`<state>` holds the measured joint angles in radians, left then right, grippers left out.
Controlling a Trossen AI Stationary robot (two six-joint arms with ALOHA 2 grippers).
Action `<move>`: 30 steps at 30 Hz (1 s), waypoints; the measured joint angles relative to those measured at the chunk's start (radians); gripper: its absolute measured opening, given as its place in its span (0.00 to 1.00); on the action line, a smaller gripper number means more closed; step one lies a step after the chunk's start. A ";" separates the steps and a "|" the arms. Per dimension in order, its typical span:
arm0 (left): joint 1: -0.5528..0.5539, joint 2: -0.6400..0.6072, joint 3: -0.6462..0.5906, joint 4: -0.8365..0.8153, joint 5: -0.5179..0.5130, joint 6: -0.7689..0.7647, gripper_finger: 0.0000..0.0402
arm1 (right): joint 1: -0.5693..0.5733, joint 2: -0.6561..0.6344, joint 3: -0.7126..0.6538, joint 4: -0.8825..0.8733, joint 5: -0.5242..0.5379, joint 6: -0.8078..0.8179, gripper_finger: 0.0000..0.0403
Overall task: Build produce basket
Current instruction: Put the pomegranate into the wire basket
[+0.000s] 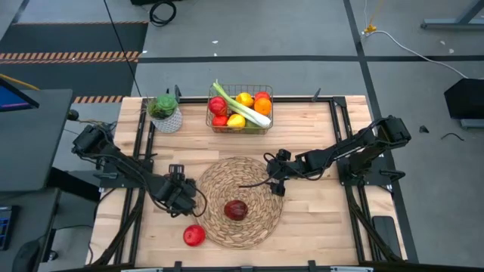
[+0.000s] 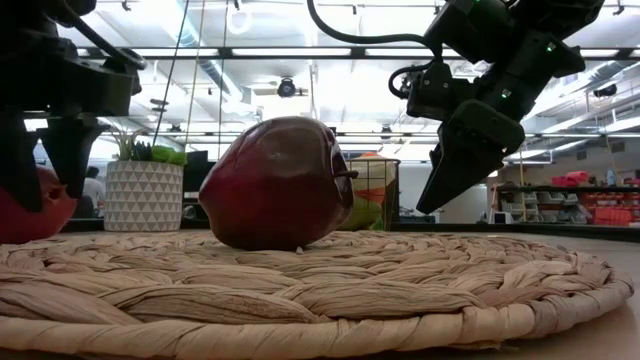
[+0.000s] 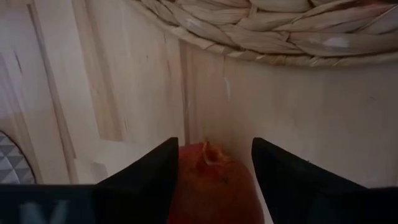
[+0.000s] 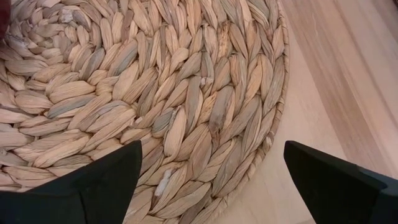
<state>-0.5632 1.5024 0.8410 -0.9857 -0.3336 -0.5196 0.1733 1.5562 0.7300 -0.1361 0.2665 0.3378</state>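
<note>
The dark wire basket [image 1: 240, 128] stands at the table's far middle, holding a leek, lemons, oranges and red apples. A dark red apple [image 1: 235, 210] rests on the round woven mat [image 1: 249, 177]; it also shows in the low view [image 2: 275, 185]. A brighter red apple [image 1: 194, 236] lies on the bare table by the mat's near left edge. My left gripper [image 3: 214, 180] is open, tipped down over a red pomegranate, one finger on each side of it. My right gripper [image 1: 276, 183] is open and empty above the mat's right part [image 4: 186, 93]. My left gripper has its fingers [image 3: 155, 177] on the two sides of the pomegranate, coming from above and from the table's left. The pomegranate sits on the table, crown toward the mat. I cannot tell whether the fingers touch it.
A white pot with a green plant [image 1: 165, 113] stands at the far left, next to the basket. Bare wood lies to the right of the mat and along the near edge. Dark rails run down both table sides.
</note>
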 joint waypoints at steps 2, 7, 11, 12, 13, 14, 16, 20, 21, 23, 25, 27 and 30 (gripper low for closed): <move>0.000 0.000 0.000 0.006 0.000 0.000 0.51 | 0.000 0.000 0.000 0.000 0.000 0.000 0.98; 0.000 0.000 0.000 0.005 0.005 0.004 0.40 | 0.000 0.000 0.000 0.000 0.000 0.000 0.98; 0.000 0.000 0.000 -0.010 0.011 0.007 0.24 | 0.000 0.000 0.000 0.000 0.000 0.000 0.98; 0.000 0.000 0.000 -0.015 0.017 0.007 0.19 | 0.000 0.000 0.000 0.000 0.000 0.000 0.98; 0.000 0.000 0.000 -0.021 0.022 0.008 0.15 | 0.000 0.000 0.000 0.000 0.000 0.000 0.98; 0.000 0.000 0.000 -0.027 0.025 0.008 0.10 | 0.000 0.000 0.000 0.000 0.000 0.000 0.98; 0.000 0.000 0.000 -0.040 0.035 0.010 0.04 | 0.000 0.000 0.000 0.000 0.000 0.000 0.98; 0.005 0.000 0.000 -0.058 0.036 0.016 0.03 | 0.000 0.000 0.000 0.000 0.000 0.000 0.98; 0.010 0.000 0.000 -0.063 0.036 0.016 0.03 | 0.000 0.000 0.000 0.000 0.000 0.000 0.98; 0.024 0.000 0.002 -0.072 0.036 0.029 0.02 | 0.000 0.000 0.000 0.000 0.000 0.000 0.98; 0.039 0.000 0.016 -0.094 0.034 0.054 0.01 | 0.000 0.000 0.000 0.000 0.000 0.000 0.98; 0.061 0.000 0.044 -0.127 0.016 0.083 0.01 | 0.000 0.000 0.000 0.000 0.000 0.000 0.98; 0.105 0.000 0.109 -0.174 -0.033 0.138 0.01 | 0.000 0.000 0.000 0.000 0.000 0.000 0.98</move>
<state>-0.4580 1.5026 0.9504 -1.1595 -0.3668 -0.3818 0.1730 1.5562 0.7296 -0.1361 0.2665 0.3378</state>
